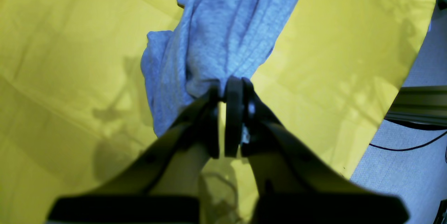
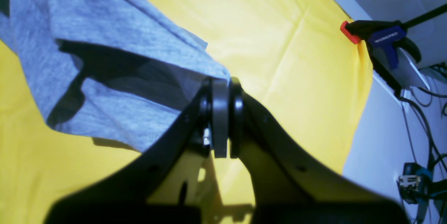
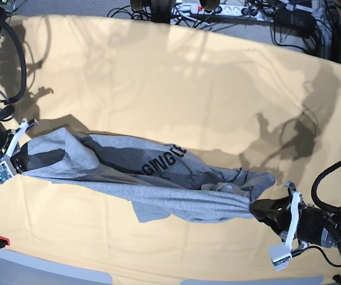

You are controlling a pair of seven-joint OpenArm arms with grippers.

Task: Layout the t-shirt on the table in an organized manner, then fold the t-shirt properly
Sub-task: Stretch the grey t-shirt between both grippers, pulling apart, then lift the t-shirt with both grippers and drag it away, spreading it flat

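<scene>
While both arms hold opposite ends of the garment, the scene reads as follows.

T-shirt: the heather-grey t-shirt is stretched in a long sagging band between the two claws, running from the left side of the base view down toward its lower right. It is twisted and bunched, not flat.

Lettering: black block letters show on a fold near the middle of the band; only part of the print can be read.

Left claw: the left claw is pinched tight on a gathered bunch of grey fabric, which fans out above its tips in the left wrist view. In the base view it sits at the lower right.

Right claw: the right claw is closed on an edge of the shirt, the cloth spreading away to the left in the right wrist view. In the base view it sits at the left edge.

Tabletop: the tabletop, covered by a pale yellow-orange cloth with faint creases, lies under the shirt; whether the sagging middle touches it I cannot tell.

Clamp: a blue and black bar clamp with a red pad grips the tabletop's edge.

Cables: dark cables lie beyond the far edge.
</scene>
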